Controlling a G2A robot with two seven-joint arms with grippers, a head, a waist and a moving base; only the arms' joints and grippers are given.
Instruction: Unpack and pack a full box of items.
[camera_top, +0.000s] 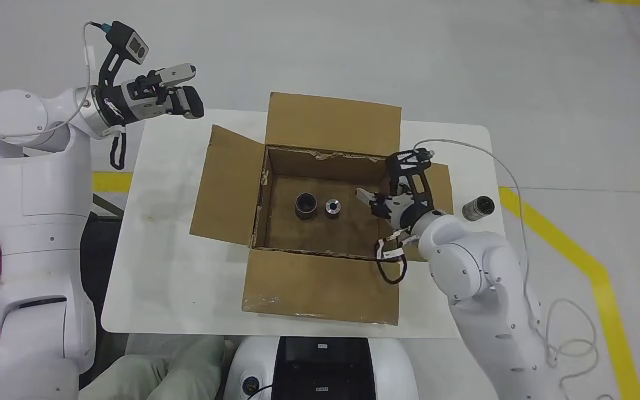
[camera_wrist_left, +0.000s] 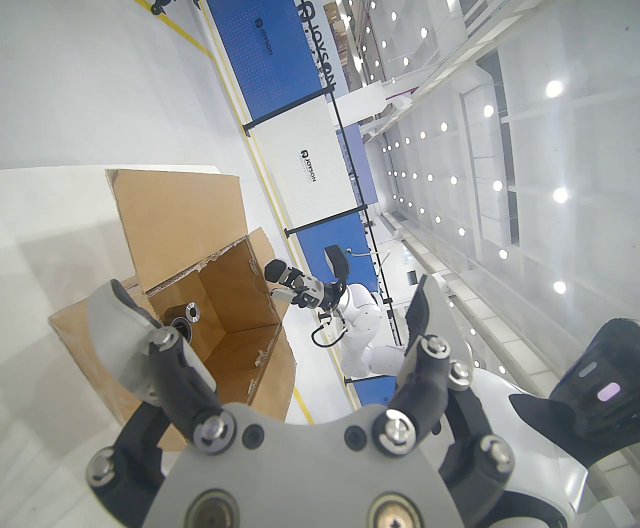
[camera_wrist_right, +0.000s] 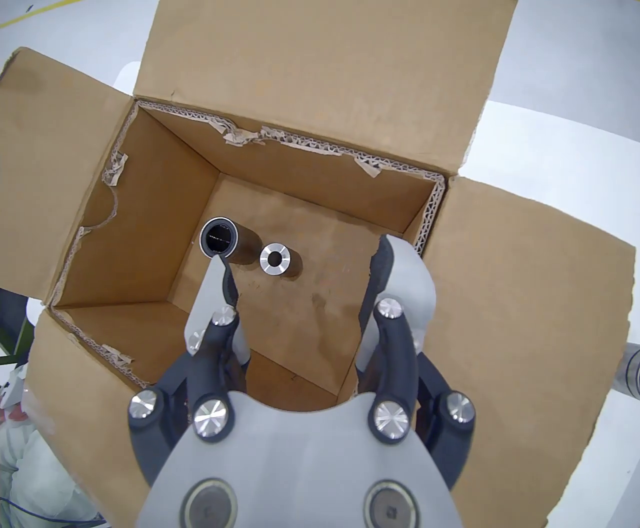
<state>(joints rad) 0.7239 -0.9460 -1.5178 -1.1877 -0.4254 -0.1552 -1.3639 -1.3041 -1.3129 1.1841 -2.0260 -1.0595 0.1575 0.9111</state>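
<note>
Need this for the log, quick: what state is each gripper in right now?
Left gripper: open, holding nothing.
Right gripper: open, empty, above the open cardboard box.

It was a large industrial hall, a factory floor or robot test area rather than a home. A high white ceiling carried rows of round recessed lamps. Blue and white perforated partition panels on black stands lined a pale grey floor marked with yellow tape lines. A plain white table served as the workbench.
</note>
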